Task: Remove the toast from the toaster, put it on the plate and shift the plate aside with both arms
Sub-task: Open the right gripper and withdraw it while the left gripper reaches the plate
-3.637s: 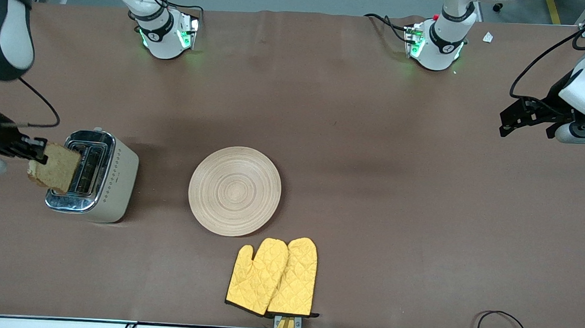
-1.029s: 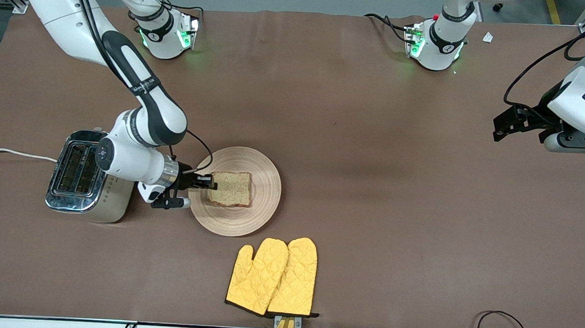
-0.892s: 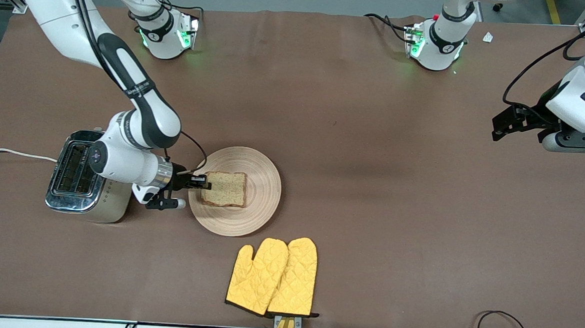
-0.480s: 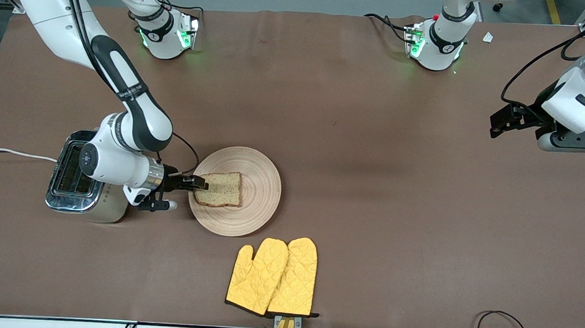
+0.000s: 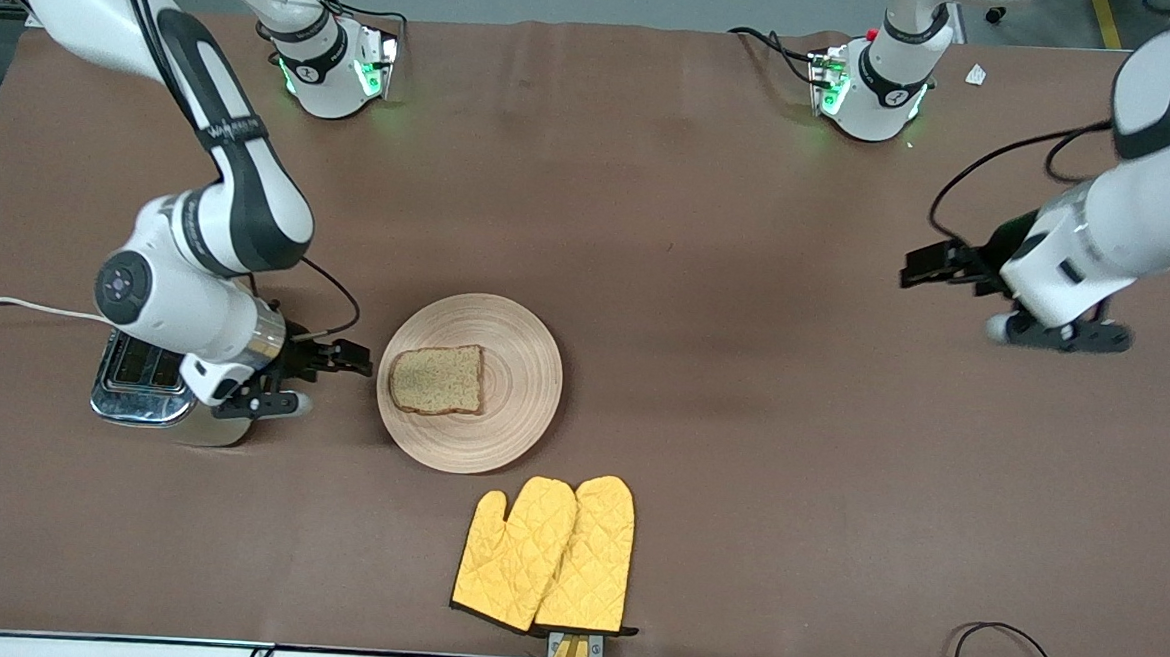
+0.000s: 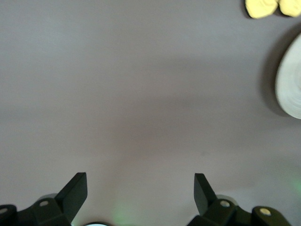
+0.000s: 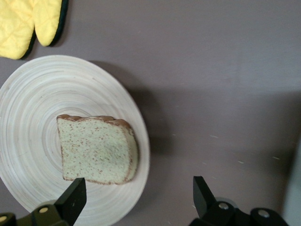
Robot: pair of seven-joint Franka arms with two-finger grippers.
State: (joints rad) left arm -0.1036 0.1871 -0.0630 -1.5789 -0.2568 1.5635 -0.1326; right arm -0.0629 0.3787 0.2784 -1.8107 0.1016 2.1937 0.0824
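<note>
Nearest the front camera, a pair of yellow oven mitts lies flat at the worktop's near edge, side by side and overlapping, cuffs toward that edge. They sit close to the plate without touching it, nearer to the camera than the right end effector.

The round pale wooden plate lies farther in, with a narrow strip of bare worktop between its rim and the mitts. The toast lies flat on the plate, off centre toward the right arm's end, its crust inside the rim. In the right wrist view the toast rests wholly on the plate, with the mitts off the plate's edge.

The right end effector is well above the worktop just beside the plate's rim, on the side toward the right arm's end, between the plate and the toaster. Its fingers are spread wide and hold nothing; the toast is just ahead of them, apart from both. The right arm's wrist covers much of the toaster.

From the plate toward the left arm's end stretches a broad bare run of brown worktop. The left end effector is up over that stretch, well apart from the plate. Its fingers stand wide apart, empty, with only a sliver of the plate and the mitts at the picture's edge.
</note>
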